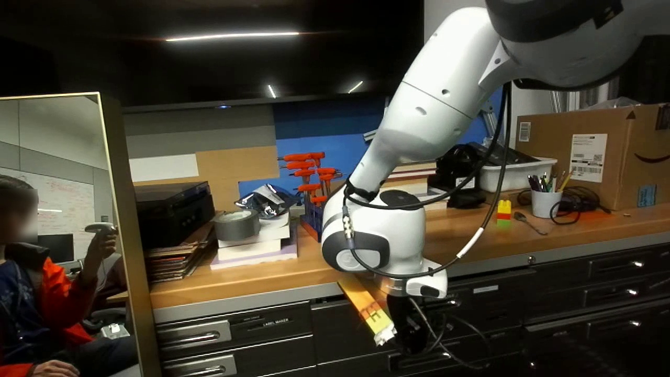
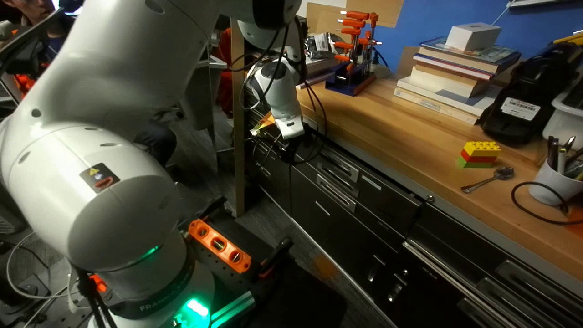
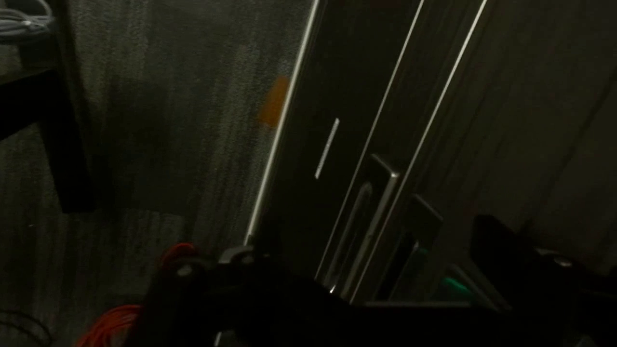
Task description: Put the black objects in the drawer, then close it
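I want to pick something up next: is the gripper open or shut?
The gripper is open: in the wrist view its fingers stand apart, with a drawer handle showing in the gap between them.

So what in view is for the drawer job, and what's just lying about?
Job: pincer; dark drawers, which one unclear; black objects, can't single them out.
Lying about: toy bricks; spoon; tape roll; pen cup; cardboard box.

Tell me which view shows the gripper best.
The wrist view: both fingers of the gripper show as dark outlines, spread apart. In both exterior views it merges into dark surroundings, fingers hard to distinguish.
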You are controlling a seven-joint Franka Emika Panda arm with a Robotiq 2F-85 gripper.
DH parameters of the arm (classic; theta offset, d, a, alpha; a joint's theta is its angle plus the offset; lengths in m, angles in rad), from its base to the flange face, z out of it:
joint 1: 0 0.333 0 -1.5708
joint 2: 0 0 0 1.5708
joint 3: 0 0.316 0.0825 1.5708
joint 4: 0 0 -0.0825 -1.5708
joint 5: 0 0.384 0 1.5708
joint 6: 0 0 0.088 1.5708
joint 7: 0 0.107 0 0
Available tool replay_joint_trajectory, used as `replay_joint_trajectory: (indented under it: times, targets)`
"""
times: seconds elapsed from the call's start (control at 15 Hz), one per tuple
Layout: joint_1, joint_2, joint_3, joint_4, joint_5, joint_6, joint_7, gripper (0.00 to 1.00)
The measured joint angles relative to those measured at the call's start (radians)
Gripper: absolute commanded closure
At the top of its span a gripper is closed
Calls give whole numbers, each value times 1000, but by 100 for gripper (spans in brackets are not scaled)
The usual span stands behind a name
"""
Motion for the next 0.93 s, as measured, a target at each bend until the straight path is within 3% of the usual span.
replay_joint_trajectory:
  times: [0.2,0.47,0.73,0.93]
  targets:
    - [108,6,-95,-1,-136,-66,201,0]
    - [190,11,-158,-25,-243,-72,376,0]
    - [198,-2,-166,-63,-270,-96,396,0]
    - [133,-47,-133,-177,-268,-199,317,0]
